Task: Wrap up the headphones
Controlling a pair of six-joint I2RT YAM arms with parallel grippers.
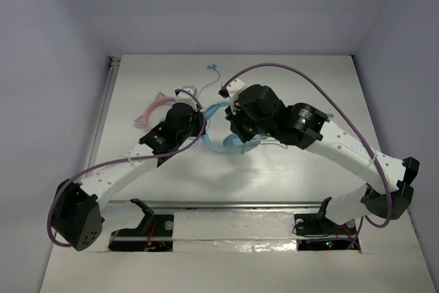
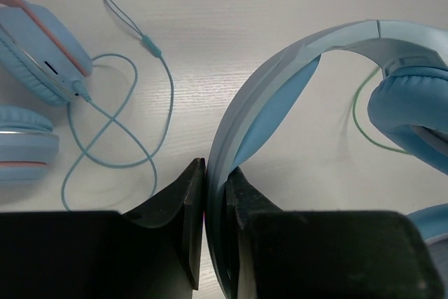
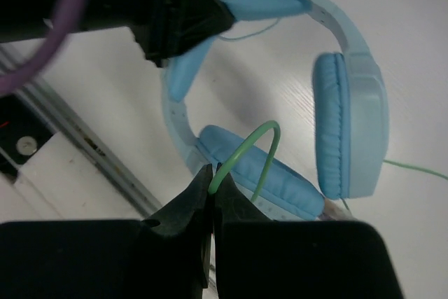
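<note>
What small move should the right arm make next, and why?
Probably the right gripper should carry the cable across the headband to begin a turn. It pinches a loop of the cable, and the left gripper clamps the headband, so the headphones look steady enough for winding.

Bright, even light from above; soft faint shadows on table (image 1: 329, 94). Top view sharp (corners a bit dimmer). Wrist views: bottom foreground dark, out of focus; bg fairly sharp.
</note>
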